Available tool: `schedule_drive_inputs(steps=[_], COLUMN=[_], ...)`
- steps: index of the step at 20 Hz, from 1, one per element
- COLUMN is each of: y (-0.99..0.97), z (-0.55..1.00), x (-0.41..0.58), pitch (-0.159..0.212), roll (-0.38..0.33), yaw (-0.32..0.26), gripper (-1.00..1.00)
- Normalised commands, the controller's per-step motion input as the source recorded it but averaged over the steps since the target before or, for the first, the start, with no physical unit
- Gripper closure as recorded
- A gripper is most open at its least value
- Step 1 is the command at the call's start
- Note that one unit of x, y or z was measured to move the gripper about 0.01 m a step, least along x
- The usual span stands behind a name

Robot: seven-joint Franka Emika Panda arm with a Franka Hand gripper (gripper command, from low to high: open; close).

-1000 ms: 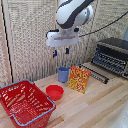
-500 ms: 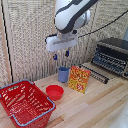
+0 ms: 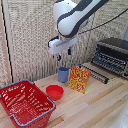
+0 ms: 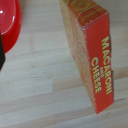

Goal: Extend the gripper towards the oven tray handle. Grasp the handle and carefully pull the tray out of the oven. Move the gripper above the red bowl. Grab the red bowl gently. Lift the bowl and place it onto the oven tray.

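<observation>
In the exterior view my gripper (image 3: 63,54) hangs in the air above the blue cup (image 3: 63,74), open and holding nothing. The red bowl (image 3: 54,92) rests on the table below it, towards the exterior view's left, next to the red wire basket. In the wrist view the red bowl (image 4: 7,22) shows at the picture's edge, with one dark finger (image 4: 1,52) beside it. The oven (image 3: 113,55) stands at the exterior view's right. Its tray (image 3: 96,71) sticks out of the front, the oven tray handle (image 3: 93,76) along its front edge.
A red wire basket (image 3: 25,104) stands at the front on the exterior view's left. An orange macaroni and cheese box (image 3: 79,79) stands upright between the cup and the tray, and shows at the right of the wrist view (image 4: 90,55). A wooden slat wall runs behind the table.
The arm has shifted only slightly above the blue cup. Nothing on the table has moved.
</observation>
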Motion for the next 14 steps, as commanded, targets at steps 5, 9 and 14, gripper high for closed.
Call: schedule_drive_inputs(steps=[5, 9, 14], y=[-0.16, -0.22, -0.24], z=[0.00, -0.02, -0.07], x=[0.000, 0.000, 0.000], pitch=[-0.095, -0.062, -0.053], roll=[-0.288, -0.323, -0.337], yaw=[0.170, 0.132, 0.129], gripper=[-1.00, -1.00, -1.00])
